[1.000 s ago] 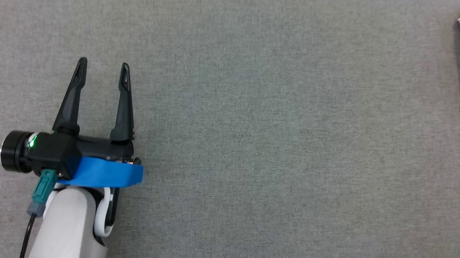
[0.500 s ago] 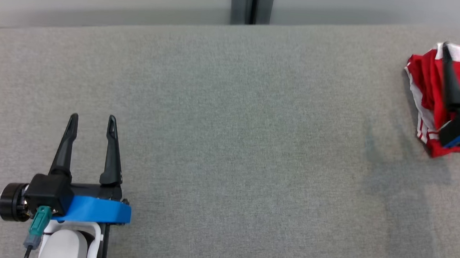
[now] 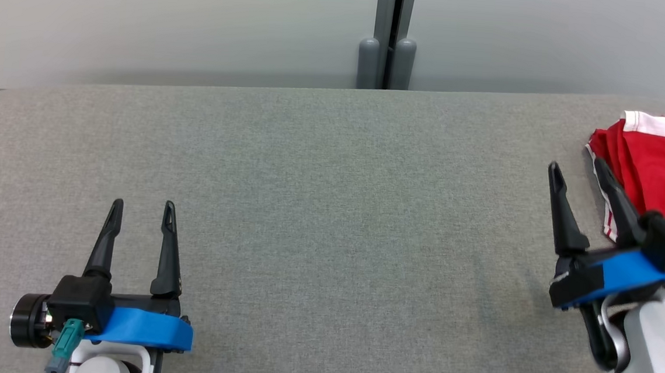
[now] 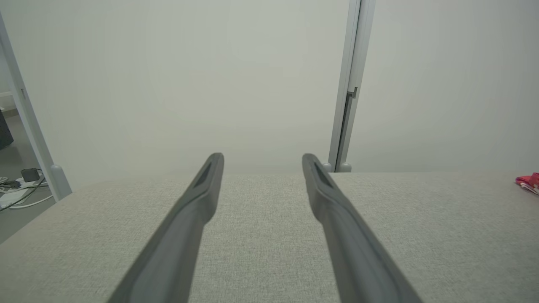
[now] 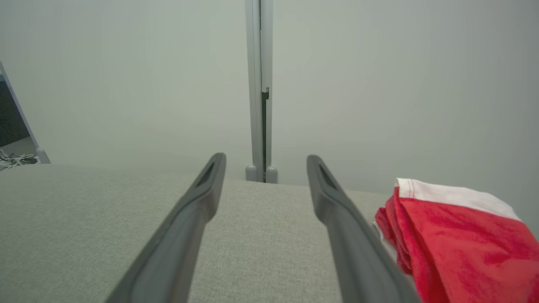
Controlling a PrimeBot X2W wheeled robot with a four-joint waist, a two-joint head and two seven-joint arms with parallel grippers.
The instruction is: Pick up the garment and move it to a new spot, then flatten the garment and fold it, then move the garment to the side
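Our left jaws stand wide apart over bare grey bench (image 3: 331, 210), gripping nothing. Their two dark fingers (image 3: 169, 251) point toward the pale wall (image 3: 145, 21) beyond the bench's far edge. Our right jaws are spread just as wide and are also empty.

The garment (image 3: 661, 168), red with a white band, lies folded on the bench just outside the right jaws, on their outer side. It is well off to the right of the left jaws, with open bench running between the two pairs. In the head view the outer right finger (image 3: 615, 200) crosses the garment's near edge, but it hangs higher than the cloth and does not touch it.

Ahead of the right jaws, seen between their tips, a grey post (image 5: 261, 84) joins two wall panels. Off to the left of the left jaws stand a slanted white frame (image 4: 29, 126) and some cables (image 4: 21, 185) on the floor.

The garment runs off the right edge of the head view and the bottom of the right wrist view. It is folded over itself, so we cannot make out its kind. From the left wrist it shows as a small red scrap at the far right.
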